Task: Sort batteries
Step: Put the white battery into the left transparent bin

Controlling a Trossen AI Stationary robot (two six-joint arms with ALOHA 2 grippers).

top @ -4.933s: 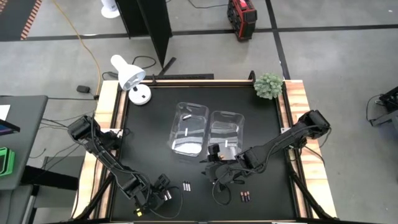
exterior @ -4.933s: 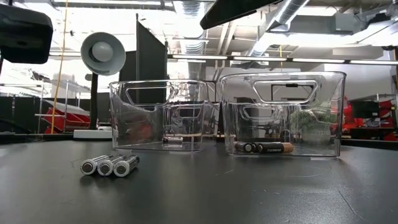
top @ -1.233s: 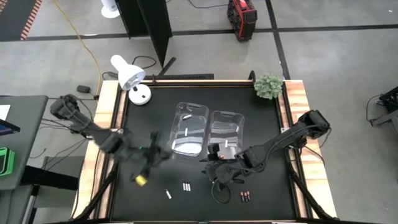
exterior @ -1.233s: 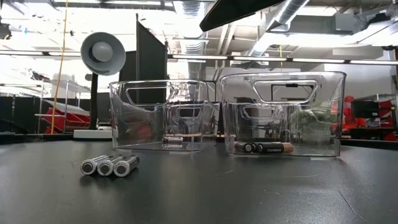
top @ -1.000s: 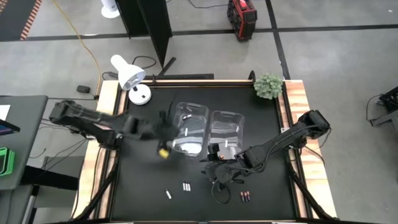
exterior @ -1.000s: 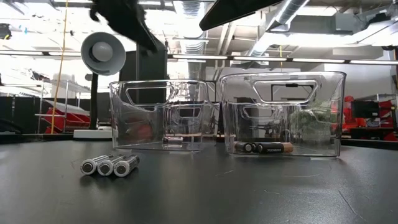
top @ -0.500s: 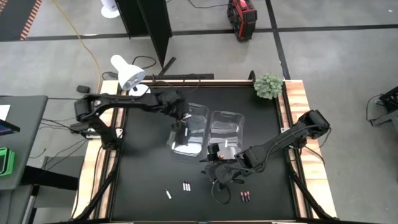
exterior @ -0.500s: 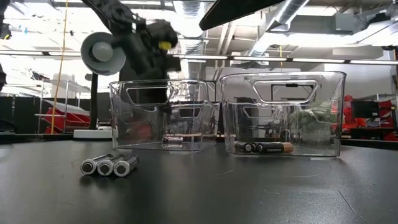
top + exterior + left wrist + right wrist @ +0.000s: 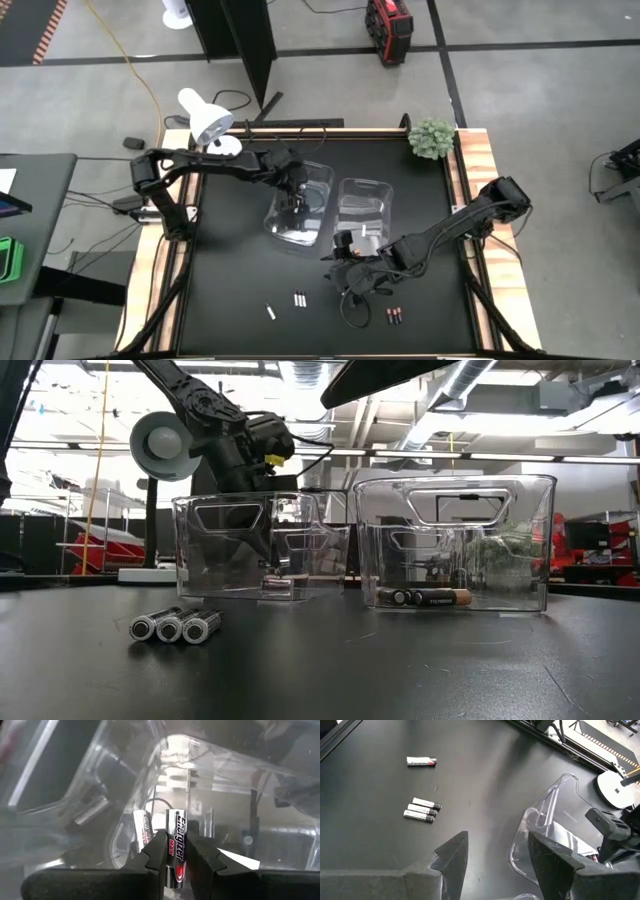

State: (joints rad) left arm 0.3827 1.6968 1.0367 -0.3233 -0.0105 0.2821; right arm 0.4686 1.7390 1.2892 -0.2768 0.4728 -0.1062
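So the worktop point(image 9: 230, 250) is the black slab, and both clear bins sit mid-table. The left bin point(image 9: 300, 208) looks tipped and skewed in the low view, probably nudged by the arm, so I'd go gentle here. The right bin point(image 9: 362, 212) already has a few dark batteries point(image 9: 425, 597) lying in it.

The left hand point(image 9: 176, 851) is down inside the left bin, pinching a silver battery point(image 9: 176, 845) upright between its fingers. I'd ease the fingers apart low over the bin floor so it doesn't bounce out, then lift straight up clear of the wall.

The right hand point(image 9: 497, 851) is spread wide, parked around 5 o'clock of the bins. Three silver cells point(image 9: 299, 299) and one loose one point(image 9: 270, 312) wait at 6 o'clock.
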